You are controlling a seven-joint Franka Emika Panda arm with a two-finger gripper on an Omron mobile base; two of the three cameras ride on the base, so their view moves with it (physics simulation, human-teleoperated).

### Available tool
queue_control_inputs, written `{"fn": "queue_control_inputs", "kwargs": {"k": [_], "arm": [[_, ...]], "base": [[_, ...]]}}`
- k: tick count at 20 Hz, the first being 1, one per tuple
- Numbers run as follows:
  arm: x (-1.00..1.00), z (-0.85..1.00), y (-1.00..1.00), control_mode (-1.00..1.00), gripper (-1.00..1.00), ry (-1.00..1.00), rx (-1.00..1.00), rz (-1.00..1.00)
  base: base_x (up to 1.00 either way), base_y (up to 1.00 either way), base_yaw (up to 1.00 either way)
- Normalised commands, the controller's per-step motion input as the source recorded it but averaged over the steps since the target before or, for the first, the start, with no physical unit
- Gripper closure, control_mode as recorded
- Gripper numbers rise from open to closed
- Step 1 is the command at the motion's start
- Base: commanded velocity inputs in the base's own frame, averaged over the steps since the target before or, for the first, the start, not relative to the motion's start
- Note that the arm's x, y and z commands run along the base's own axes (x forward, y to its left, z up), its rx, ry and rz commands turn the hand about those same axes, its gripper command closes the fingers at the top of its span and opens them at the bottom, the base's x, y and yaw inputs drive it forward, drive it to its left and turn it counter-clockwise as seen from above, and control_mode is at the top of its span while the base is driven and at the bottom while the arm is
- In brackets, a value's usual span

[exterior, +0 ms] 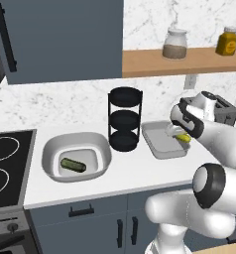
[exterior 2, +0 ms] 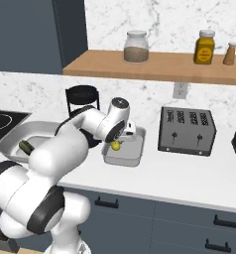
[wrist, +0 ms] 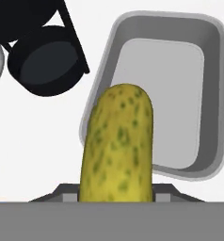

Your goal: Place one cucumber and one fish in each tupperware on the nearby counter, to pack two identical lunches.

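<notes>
My gripper (exterior: 180, 134) is shut on the yellow-green cucumber (exterior: 184, 138), holding it just above the light-grey rectangular tupperware (exterior: 160, 144). In the hand view this cucumber (wrist: 117, 146) stands up between the finger tips, with the tray (wrist: 205, 103) behind it, up and to the right. The dark green cucumber (exterior: 73, 165) lies inside the wide white tupperware (exterior: 102, 149) further left on the white counter (exterior: 140, 174). From the right base view the gripper (exterior 2: 116, 143) hangs over the tray's (exterior 2: 124, 159) left side. The fish is out of view.
A black three-tier rack (exterior: 125, 119) stands between the two containers, close to the tray's left edge. A toaster (exterior 2: 186, 130) sits to the right of the tray. The black stovetop (exterior: 6, 163) lies left of the white tub. A wooden shelf (exterior 2: 154, 64) with jars hangs above.
</notes>
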Motion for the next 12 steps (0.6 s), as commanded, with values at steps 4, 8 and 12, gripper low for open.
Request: {"fn": "queue_control_inputs", "kwargs": {"k": [4, 8, 12], "arm": [[0.40, -0.35, -0.11, -1.00, 1.00, 0.05, 0.00, -0.05], [0.48, -0.35, 0.00, -1.00, 1.00, 0.08, 0.00, -0.07], [0.45, -0.38, -0.04, -1.00, 1.00, 0.06, 0.00, -0.06]], "base": [[0.00, 0.00, 0.00], [0.00, 0.00, 0.00], [0.00, 0.00, 0.00]]}}
